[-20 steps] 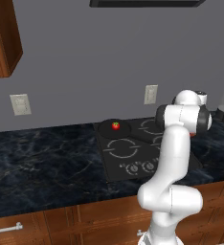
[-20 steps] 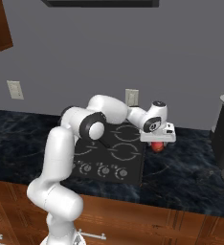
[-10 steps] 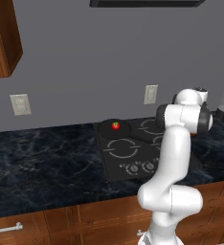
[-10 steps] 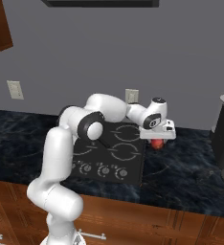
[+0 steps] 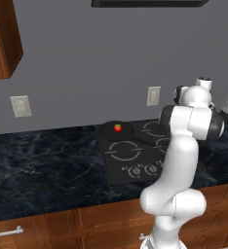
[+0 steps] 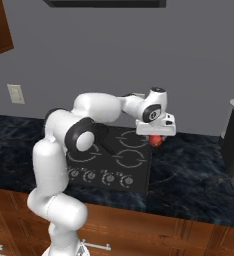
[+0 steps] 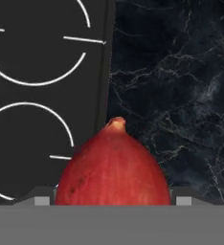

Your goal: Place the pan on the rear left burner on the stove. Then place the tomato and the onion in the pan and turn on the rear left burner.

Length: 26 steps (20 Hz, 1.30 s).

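Onion (image 7: 113, 167): held in wide-spread gripper (image 6: 156, 140), lower part hidden, pointed tip facing away from hand. Pan (image 5: 117, 131) on stove (image 5: 130, 156): handle unclear, tomato (image 5: 117, 128) inside.

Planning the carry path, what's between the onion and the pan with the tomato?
Only bare stove glass with burner rings, seen in the right base view, lies between the onion and the pan.

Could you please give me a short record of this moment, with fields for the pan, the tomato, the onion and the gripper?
pan: on the stove's rear left burner
tomato: inside the pan
onion: between the gripper's jaws, raised over the stove's right edge and the dark counter
gripper: closed on the onion, right of the pan
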Tool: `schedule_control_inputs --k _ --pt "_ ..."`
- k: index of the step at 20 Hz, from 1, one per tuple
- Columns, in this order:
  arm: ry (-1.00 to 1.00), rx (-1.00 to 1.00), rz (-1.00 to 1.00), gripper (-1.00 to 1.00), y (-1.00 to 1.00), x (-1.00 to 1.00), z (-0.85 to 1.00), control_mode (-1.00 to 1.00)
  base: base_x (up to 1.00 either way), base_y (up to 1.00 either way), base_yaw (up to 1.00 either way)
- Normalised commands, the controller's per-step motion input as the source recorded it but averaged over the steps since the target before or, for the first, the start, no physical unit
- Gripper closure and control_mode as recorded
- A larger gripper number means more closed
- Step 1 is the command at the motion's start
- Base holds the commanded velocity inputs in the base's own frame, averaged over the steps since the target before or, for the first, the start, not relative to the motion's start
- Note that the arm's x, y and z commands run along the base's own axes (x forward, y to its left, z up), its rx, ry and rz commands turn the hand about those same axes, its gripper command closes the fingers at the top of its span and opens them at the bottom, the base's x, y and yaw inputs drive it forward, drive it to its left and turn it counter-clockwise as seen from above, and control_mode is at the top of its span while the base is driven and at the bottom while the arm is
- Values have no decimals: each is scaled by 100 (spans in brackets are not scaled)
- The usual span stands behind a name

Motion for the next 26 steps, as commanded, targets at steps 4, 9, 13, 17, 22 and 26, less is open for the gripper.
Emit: schedule_control_inputs --k 4,9,13,17,22,26 --pt "0 0 0 100 56 -74 61 -100 0 0 0" --pt "0 0 0 100 58 -72 46 -100 0 0 0" --pt "0 0 0 100 69 -46 40 -100 0 0 0" --pt "-2 -2 0 100 71 -16 41 -100 0 0 0" --pt "-2 -1 0 100 69 -6 39 -100 0 0 0" --pt "-2 0 0 100 74 0 31 -100 0 0 0"
